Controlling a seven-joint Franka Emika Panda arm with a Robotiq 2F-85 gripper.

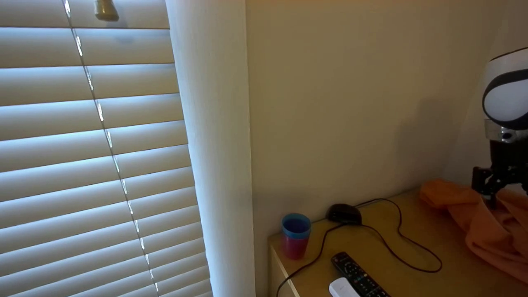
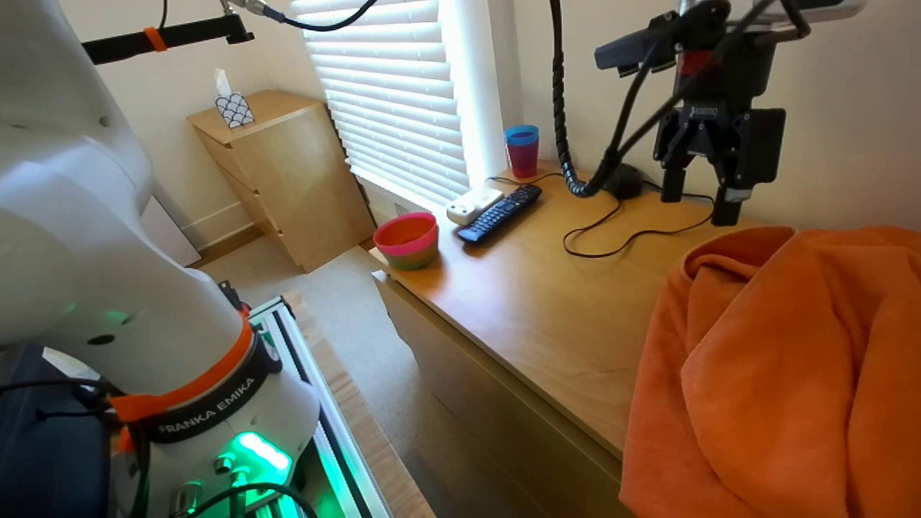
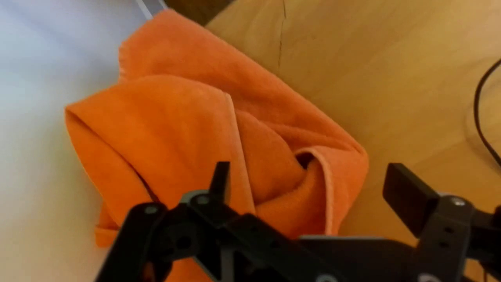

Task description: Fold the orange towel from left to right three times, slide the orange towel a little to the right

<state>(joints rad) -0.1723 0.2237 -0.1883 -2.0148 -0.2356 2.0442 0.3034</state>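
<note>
Near the edge of the towel [image 2: 784,374], a spread gripper [image 2: 701,203]

Rumpled and layered, the towel lies on the dresser [image 2: 561,302], at the end away from the blinds [image 2: 399,93]. Seen from the wrist, a flap is turned over on top of it, its hem running toward the gripper, and a small dark hollow shows among the creases at one corner. Long ridges run through the cloth, and a curled lip rises close to the gripper.

The gripper points down, its two fingers well apart with a wide gap between them. From the wrist view, one finger overlaps the towel and the other stands over the dresser top beside it. I cannot tell whether a fingertip touches the cloth.

Going out from the towel, the cable [image 2: 633,241] comes first, looped near it; then the dark device [image 1: 343,213] by the wall [image 1: 321,123], which the cable meets. Farther from the towel lie the remote [image 2: 498,214] and a white block [image 2: 471,206], side by side. At the dresser's end opposite the towel stand the cup [image 1: 295,247], upright, blue above pink, and the bowl [image 2: 406,241], pink above green. Off the dresser, well apart from the towel, are the arm base [image 2: 209,432], lit green, and a cabinet [image 2: 302,173] bearing a tissue box [image 2: 234,109].
</note>
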